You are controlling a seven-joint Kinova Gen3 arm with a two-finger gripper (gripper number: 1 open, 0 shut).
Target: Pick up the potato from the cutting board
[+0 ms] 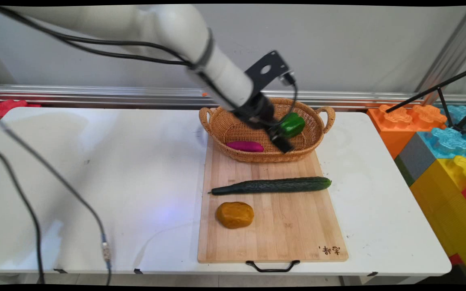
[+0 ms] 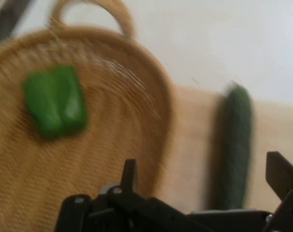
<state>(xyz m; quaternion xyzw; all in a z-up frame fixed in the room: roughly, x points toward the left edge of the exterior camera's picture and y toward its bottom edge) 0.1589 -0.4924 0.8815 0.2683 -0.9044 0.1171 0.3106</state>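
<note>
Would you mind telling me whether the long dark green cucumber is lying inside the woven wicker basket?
No, the long dark green cucumber lies across the wooden cutting board, in front of the woven wicker basket and apart from it.

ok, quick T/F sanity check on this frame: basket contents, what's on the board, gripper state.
1. The green pepper lies in the wicker basket. True.
2. The cucumber is in the basket. False: it lies on the cutting board.
3. The gripper is open and holds nothing. True.
4. The purple sweet potato sits on the board. False: it is in the basket.
5. The orange-brown lump lies on the board, nearer the camera than the cucumber. True.
</note>
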